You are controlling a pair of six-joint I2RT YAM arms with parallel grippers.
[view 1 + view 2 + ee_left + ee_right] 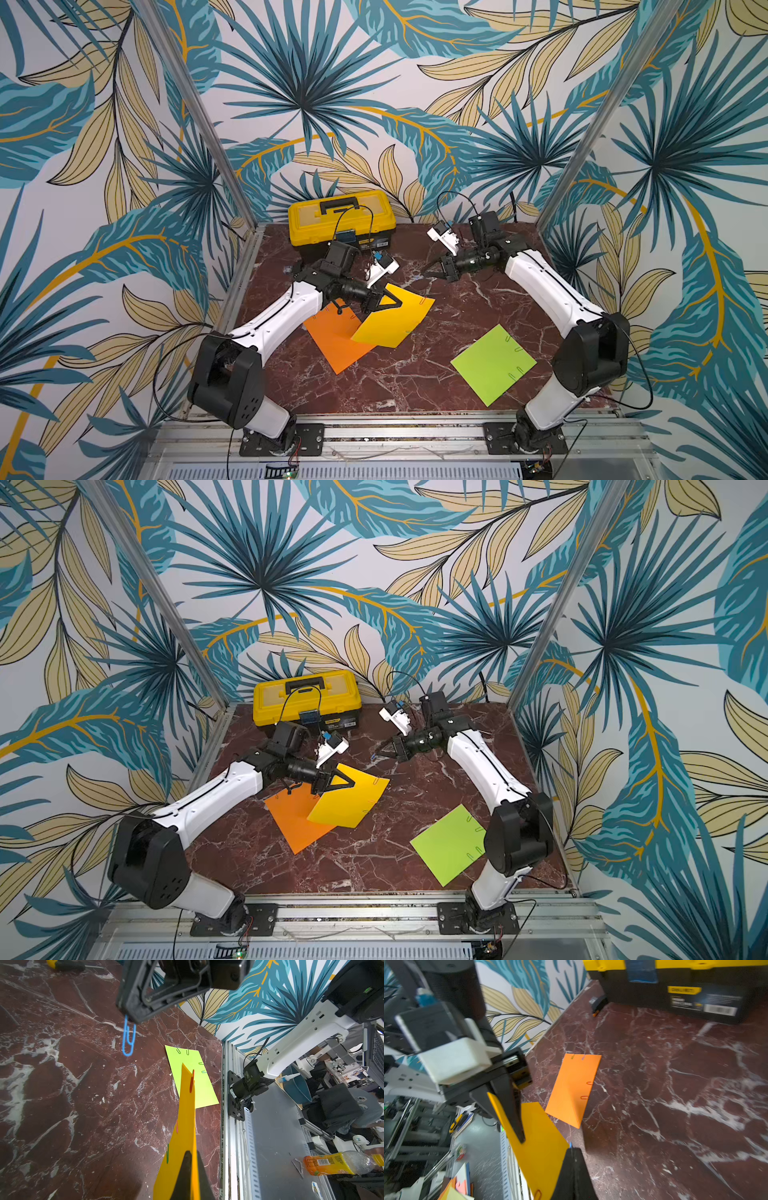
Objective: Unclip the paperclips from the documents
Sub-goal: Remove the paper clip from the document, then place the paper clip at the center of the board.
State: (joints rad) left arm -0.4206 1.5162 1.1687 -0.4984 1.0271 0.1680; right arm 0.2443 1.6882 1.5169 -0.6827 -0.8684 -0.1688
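Your left gripper (395, 304) clamps the raised yellow sheet (399, 328); right gripper (428, 272) pinches a freed blue paperclip (128, 1039) over the table (415, 374). Drop it, then go for the red clip (191, 1081) on that sheet.

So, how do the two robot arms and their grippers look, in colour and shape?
Both the left arm and the right arm have smooth white link shells with bulky black joint housings. The left gripper and right gripper are black, with long pointed wedge-shaped fingers. A white boxy camera mount sits at each wrist, and thin black cables loop alongside.
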